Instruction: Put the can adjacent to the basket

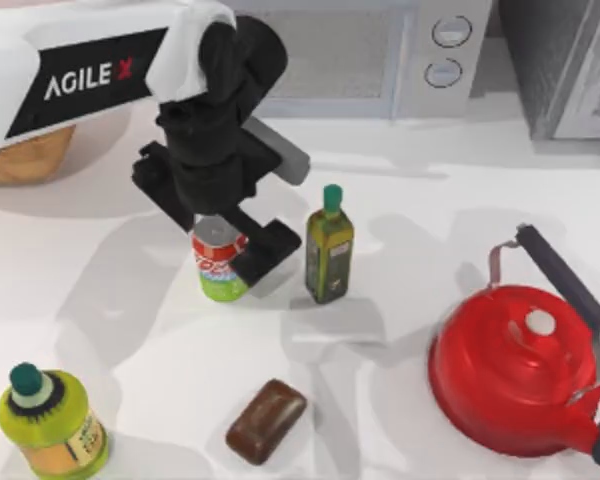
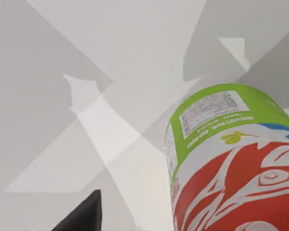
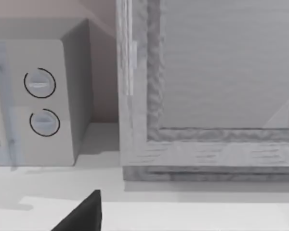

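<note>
the lime-green bottle (image 1: 50,422) and a brown block (image 1: 267,420) stand nearest on the bench (image 1: 380,400), a red kettle (image 1: 520,385) to the right. mid-bench, the can (image 1: 220,262) is upright, just left of the dark-green bottle (image 1: 329,246) — the left gripper (image 1: 220,235) is down over it from above, seemingly for a grasp. how far the fingers are spread, or whether they grip the can, i cannot tell. the basket (image 1: 25,158) sits far left — well apart from the can.
</note>
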{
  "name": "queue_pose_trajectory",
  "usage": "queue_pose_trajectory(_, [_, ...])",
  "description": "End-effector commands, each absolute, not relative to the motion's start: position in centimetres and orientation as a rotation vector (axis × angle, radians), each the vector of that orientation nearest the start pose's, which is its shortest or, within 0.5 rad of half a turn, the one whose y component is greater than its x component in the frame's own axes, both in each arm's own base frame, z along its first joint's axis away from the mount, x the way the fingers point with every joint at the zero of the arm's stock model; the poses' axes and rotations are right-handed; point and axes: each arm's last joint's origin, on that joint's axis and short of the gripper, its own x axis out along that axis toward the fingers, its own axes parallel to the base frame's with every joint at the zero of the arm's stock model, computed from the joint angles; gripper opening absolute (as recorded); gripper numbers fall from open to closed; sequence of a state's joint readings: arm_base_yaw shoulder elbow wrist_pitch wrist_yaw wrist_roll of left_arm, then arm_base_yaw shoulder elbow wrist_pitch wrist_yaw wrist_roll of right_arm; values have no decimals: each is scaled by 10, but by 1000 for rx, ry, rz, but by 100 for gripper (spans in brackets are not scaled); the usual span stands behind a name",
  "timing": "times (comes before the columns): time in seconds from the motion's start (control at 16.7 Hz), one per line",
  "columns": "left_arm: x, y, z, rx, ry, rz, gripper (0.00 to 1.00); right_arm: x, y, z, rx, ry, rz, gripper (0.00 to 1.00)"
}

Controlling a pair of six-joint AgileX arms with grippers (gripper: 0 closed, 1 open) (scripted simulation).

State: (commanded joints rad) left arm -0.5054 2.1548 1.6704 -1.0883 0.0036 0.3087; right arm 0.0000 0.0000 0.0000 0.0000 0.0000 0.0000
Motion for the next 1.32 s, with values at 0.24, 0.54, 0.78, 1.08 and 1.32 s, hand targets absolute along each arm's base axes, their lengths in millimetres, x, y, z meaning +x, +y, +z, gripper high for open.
queue_pose_trajectory(0.24, [366,-198,160,629,1480,-630,92,106,-1,160,0,0,0,100])
queue_pose_trajectory(0.54, [366,-198,160,629,1480,-630,55,106,-1,160,0,0,0,100])
queue_pose_trajectory(0.78, [366,-198,160,629,1480,-630,25,106,-1,160,0,0,0,100])
queue_pose_trajectory(1.08, [366,-198,160,629,1480,-630,0,106,-1,160,0,0,0,100])
queue_pose_trajectory(1.32, [366,-198,160,629,1480,-630,0,106,-1,160,0,0,0,100])
